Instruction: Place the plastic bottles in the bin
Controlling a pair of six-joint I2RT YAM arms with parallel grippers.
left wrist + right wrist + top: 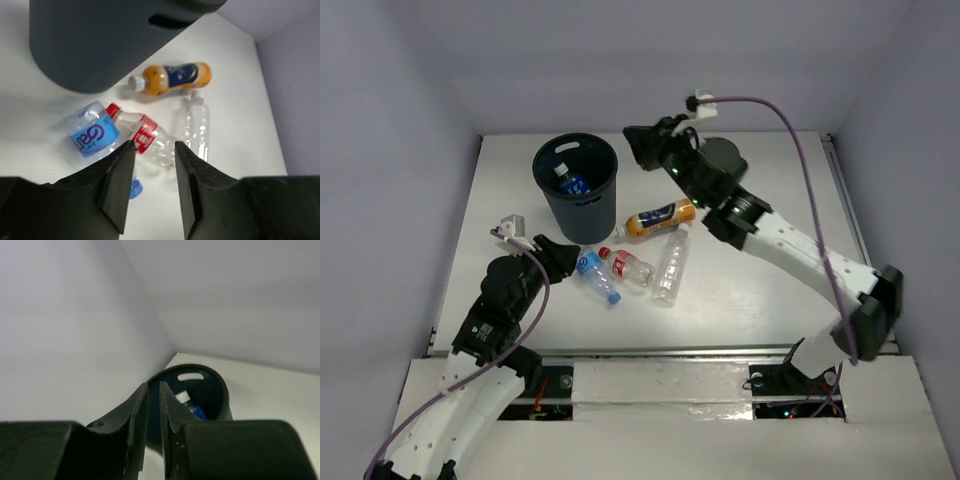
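In the overhead view the black bin stood upper left of centre on the table, with one blue-labelled bottle lying inside it. Four more bottles lay just below and right of the bin. The orange bottle was nearest its base, and below that were the second blue-labelled bottle, the red-capped bottle and the plain clear bottle.

My left gripper was partly open and empty, above the second blue-labelled and red-capped bottles. My right gripper hung beside the bin's rim at upper centre, its fingers nearly together with nothing between them.
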